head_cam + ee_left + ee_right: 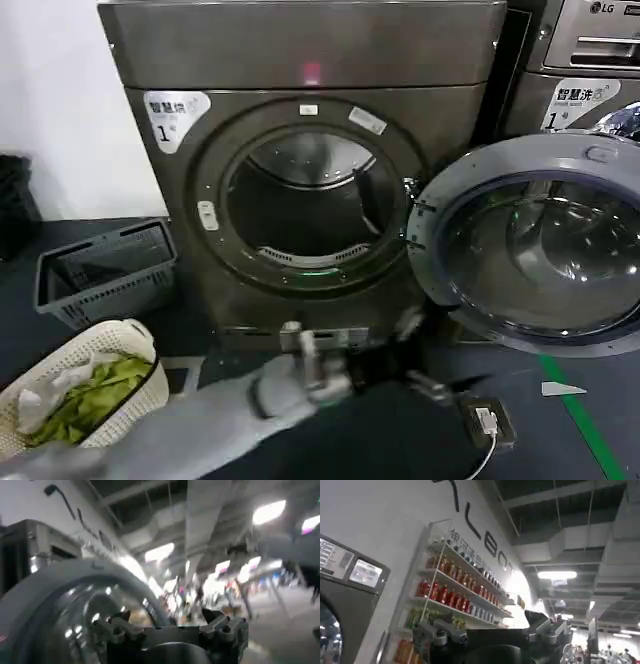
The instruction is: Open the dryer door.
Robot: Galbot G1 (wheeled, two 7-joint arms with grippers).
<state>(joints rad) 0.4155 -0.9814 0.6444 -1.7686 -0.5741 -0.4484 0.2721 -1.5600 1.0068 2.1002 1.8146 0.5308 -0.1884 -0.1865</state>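
Jaws parted and grasping nothing, the left gripper (400,345) is hanging low before the big dark grey-bronze dryer (300,60). Its round chrome-ringed porthole door (530,240) is standing swung wide rightward, so the opening looks finished; next, I judge, comes simply drawing clear.

I am facing a white wall (60,110) and dark floor (90,345) with a green line (590,430); ceiling lights (557,575) are shining over stocked shelves (455,597).

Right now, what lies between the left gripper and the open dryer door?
In the head view, only bare dark floor lies between the left gripper and the dryer door, swung open to the right; the gripper sits just below the door's lower rim.
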